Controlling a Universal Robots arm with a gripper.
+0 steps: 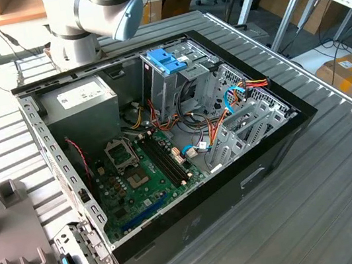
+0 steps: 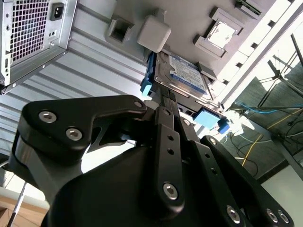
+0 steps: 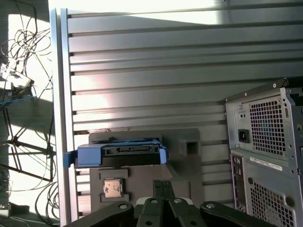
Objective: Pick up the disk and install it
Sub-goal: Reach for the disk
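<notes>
The disk [image 2: 188, 74] is a flat silver drive with a white and blue label and blue side rails. It lies on a grey fixture plate [image 2: 189, 23] beside the computer case. In the first wrist view the disk [image 3: 118, 155] shows edge-on, its connector side facing the camera. My gripper [image 2: 164, 95] hangs just short of the disk's near edge, its two black fingers pressed together with nothing between them. The shut gripper [image 3: 163, 183] also points at the plate below the disk in the first wrist view.
The open computer case [image 1: 284, 135] lies on the slatted metal table, with a grey power supply [image 1: 81, 101] and a bare blue bracket [image 1: 166, 60] in its drive cage. A processor chip [image 3: 112, 188] shares the fixture. The case's rear panel [image 3: 265, 142] stands close by.
</notes>
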